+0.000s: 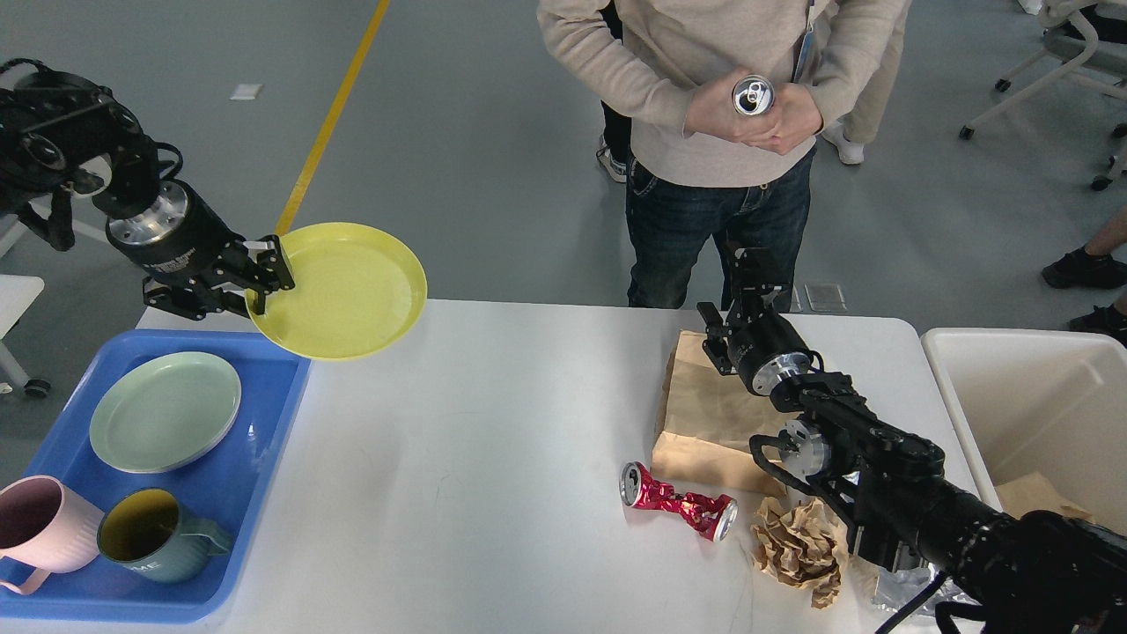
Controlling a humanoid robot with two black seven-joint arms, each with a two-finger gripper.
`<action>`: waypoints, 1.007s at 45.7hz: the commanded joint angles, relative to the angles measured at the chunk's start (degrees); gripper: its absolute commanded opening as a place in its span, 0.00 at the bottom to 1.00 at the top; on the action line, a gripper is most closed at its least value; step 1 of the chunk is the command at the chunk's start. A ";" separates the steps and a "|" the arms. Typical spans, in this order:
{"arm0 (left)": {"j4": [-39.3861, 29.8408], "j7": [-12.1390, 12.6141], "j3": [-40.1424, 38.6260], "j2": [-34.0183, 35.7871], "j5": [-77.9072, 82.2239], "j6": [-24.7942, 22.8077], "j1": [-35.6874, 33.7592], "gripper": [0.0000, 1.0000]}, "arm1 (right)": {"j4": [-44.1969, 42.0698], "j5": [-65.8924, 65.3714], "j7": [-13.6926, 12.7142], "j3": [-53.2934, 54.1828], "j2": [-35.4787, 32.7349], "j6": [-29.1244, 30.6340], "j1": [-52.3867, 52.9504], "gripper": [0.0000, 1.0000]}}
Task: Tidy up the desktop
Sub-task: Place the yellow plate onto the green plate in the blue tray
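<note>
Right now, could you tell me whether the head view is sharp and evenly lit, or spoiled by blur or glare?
Head view: sharp and evenly lit, shadows soft; the round yellow plastic plate in the left hand shows no motion blur; only small glints on the crushed red metal can.
</note>
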 commanded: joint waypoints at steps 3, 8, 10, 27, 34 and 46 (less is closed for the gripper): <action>-0.03 0.00 0.22 4.65 0.09 -0.03 -4.13 0.00 | 0.00 0.00 0.00 0.00 -0.03 -0.02 0.01 1.00; 0.23 -0.09 0.31 7.02 0.09 -0.03 -3.79 0.00 | 0.00 0.00 0.00 0.00 -0.03 -0.02 0.01 1.00; 0.40 -0.09 0.40 7.72 0.09 -0.03 -3.17 0.00 | 0.00 0.00 0.00 0.00 0.06 0.06 0.01 1.00; 23.15 -1.50 -2.06 13.26 -5.27 -0.03 20.02 0.00 | 0.00 0.00 0.00 0.00 -0.03 -0.02 -0.07 1.00; 33.08 -1.50 -6.54 12.30 -5.27 -0.03 28.90 0.00 | 0.00 0.00 0.00 0.00 0.06 -0.02 0.01 1.00; 44.26 -0.88 -11.38 6.50 -5.19 -0.03 39.10 0.00 | 0.00 0.00 0.00 0.00 0.06 0.06 0.01 1.00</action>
